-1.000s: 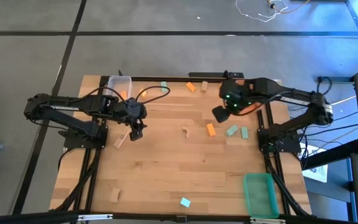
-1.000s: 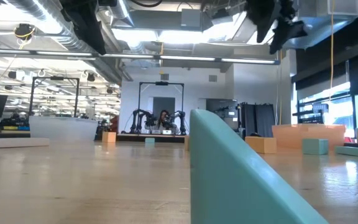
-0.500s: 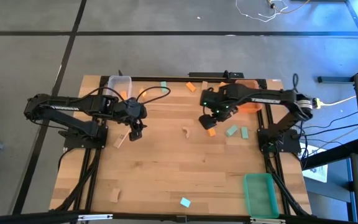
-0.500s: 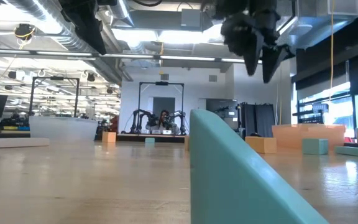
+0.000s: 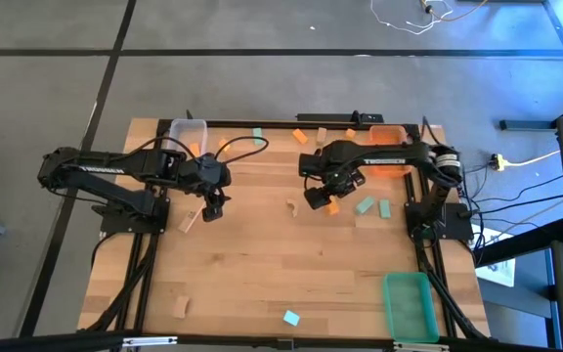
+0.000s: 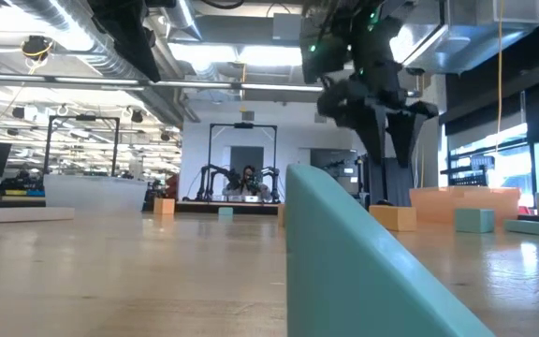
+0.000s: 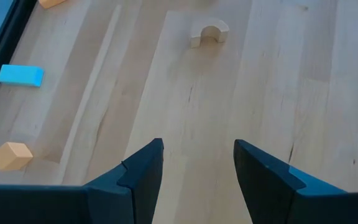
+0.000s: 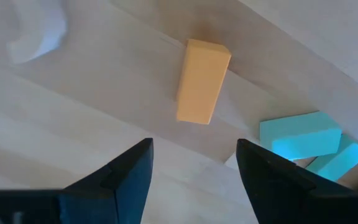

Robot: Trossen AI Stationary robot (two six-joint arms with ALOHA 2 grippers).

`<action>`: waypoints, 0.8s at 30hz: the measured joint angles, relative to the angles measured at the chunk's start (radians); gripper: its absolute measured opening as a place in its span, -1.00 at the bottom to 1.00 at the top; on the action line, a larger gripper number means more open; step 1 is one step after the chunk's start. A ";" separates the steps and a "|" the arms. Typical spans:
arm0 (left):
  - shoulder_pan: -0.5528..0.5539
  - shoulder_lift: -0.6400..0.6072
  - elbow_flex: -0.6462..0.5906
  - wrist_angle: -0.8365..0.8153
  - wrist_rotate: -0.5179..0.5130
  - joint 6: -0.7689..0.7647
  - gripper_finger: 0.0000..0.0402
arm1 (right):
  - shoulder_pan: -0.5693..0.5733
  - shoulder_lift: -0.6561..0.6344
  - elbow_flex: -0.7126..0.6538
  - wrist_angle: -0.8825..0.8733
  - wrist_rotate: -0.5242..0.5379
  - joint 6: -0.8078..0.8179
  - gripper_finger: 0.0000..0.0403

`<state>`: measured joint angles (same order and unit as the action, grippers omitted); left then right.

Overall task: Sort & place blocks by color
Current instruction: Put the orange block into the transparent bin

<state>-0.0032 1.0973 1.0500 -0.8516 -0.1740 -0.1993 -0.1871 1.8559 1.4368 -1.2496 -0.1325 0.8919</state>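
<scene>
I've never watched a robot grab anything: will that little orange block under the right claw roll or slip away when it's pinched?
Probably not: the orange block lies flat on the table, with flat sides that shouldn't roll. It looks rigid, likely light. The open right gripper could nudge it aside if off-centre.

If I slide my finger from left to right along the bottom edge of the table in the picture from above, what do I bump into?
Pale wood block → blue-green block → green bin.
</scene>
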 joint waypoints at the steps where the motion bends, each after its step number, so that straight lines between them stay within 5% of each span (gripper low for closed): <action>1: 0.000 0.000 0.000 0.000 0.000 0.000 -0.07 | 0.000 0.012 0.000 0.000 0.000 -0.002 0.15; 24: 0.000 0.000 0.000 0.000 0.000 -0.003 -0.07 | -0.029 0.239 -0.001 0.103 0.057 -0.122 0.15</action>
<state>-0.0032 1.0974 1.0496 -0.8516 -0.1738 -0.2028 -0.2156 2.0946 1.4357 -1.1463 -0.0751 0.7694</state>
